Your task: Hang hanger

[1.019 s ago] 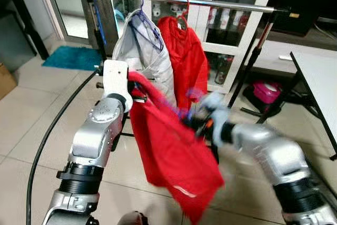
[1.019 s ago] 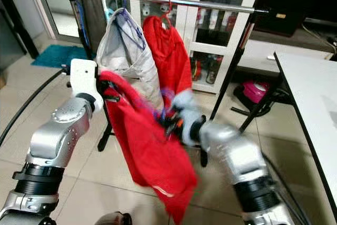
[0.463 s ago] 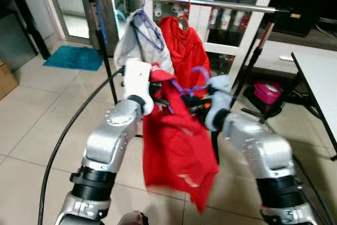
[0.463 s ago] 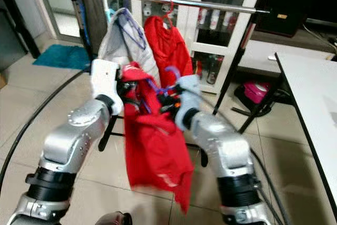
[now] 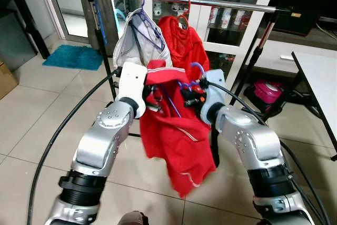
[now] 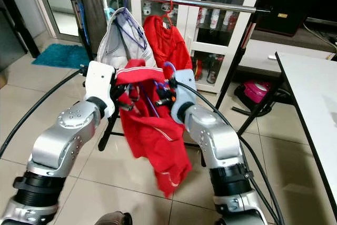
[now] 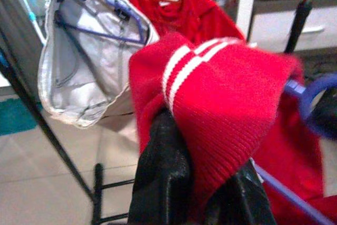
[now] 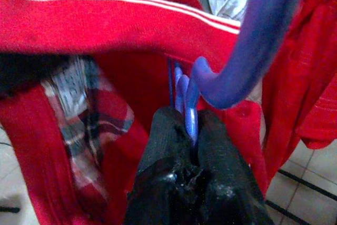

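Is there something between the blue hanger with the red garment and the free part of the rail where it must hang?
Nothing visible blocks it. The blue hanger sits below the rail, whose stretch right of the hung red shirt is bare.

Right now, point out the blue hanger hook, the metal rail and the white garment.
blue hanger hook (image 8: pixel 253 51), right wrist view, on its curved neck
metal rail (image 5: pixel 231 3), left eye view, bare stretch
white garment (image 5: pixel 138 43), left eye view, front panel

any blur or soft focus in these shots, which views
Eye views: mostly sharp. Left wrist view: the cabinet behind is soft. Right wrist view: the purple hanger hook is blurred, and the right pincer fingers are dark.
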Controlling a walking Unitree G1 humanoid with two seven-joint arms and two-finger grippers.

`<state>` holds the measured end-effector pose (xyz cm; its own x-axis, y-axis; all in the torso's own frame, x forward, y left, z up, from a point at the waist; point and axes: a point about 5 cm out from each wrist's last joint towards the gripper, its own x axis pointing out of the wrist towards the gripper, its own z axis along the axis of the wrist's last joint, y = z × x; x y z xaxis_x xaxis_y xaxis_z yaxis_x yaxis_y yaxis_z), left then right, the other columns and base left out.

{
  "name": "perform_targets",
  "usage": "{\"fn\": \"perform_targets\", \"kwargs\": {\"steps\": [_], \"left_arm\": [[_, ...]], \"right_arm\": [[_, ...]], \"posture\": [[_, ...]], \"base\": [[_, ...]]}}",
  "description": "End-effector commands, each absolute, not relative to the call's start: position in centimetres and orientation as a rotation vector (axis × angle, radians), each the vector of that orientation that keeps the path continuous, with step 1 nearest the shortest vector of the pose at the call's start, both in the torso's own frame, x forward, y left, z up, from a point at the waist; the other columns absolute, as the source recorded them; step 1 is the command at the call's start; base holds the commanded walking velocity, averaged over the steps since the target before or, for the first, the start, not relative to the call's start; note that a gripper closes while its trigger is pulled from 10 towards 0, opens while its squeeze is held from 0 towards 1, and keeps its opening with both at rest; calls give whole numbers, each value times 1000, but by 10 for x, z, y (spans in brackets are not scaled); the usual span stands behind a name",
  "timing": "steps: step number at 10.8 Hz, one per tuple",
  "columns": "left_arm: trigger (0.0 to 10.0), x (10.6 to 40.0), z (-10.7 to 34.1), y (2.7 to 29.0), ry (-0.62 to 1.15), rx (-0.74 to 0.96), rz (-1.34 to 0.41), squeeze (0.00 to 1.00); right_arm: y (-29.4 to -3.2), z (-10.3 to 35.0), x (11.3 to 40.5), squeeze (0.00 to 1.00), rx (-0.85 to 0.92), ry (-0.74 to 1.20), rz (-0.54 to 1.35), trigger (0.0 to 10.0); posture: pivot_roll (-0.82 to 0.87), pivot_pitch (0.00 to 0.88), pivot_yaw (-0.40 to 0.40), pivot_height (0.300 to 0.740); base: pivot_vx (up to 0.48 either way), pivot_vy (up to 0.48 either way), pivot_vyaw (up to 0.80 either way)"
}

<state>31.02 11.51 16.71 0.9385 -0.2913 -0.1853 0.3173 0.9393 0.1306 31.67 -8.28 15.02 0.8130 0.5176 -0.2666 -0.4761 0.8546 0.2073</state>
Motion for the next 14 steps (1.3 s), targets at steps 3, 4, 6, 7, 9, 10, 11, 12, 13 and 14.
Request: {"fn": "perform_targets", "kwargs": {"steps": [3,4,6,7,9,10,11,12,13,14], "left_arm": [[0,307,167,97,193,-49,-412,0],[0,306,171,90,197,-111,-440,0],[0,307,187,86,173,-231,-447,0],[0,309,185,91,182,-194,-417,0],[10000,311,177,105,194,-94,-361,0],[10000,309,181,103,181,-146,-421,1000],[10000,307,182,100,184,-156,-466,1000],[10000,303,181,93,205,-159,-539,1000],[10000,300,181,90,216,-144,-580,1000],[10000,285,171,92,298,42,-695,1000]], "right_arm": [[-75,170,318,0,128,246,594,0],[-72,167,317,0,117,255,602,0],[-71,159,322,0,95,276,589,0],[-69,161,324,0,97,270,597,0],[-64,164,322,0,108,255,625,0],[-62,164,321,0,113,252,636,0],[-61,164,321,0,115,250,641,0],[-61,164,321,0,116,249,644,0],[-61,164,321,0,117,249,642,0],[-64,163,324,0,126,252,630,0]], "posture": [[41,0,-9,740],[40,0,-9,740],[44,0,-12,740],[44,0,-13,740],[45,0,-12,740],[48,0,-9,740],[47,0,-8,740],[47,0,-5,740],[47,0,-3,740],[49,0,-3,740]], "base": [[0,0,0],[0,0,0],[0,0,0],[0,0,0],[0,0,0],[0,0,0],[0,0,0],[0,0,0],[0,0,0],[0,0,0]]}}
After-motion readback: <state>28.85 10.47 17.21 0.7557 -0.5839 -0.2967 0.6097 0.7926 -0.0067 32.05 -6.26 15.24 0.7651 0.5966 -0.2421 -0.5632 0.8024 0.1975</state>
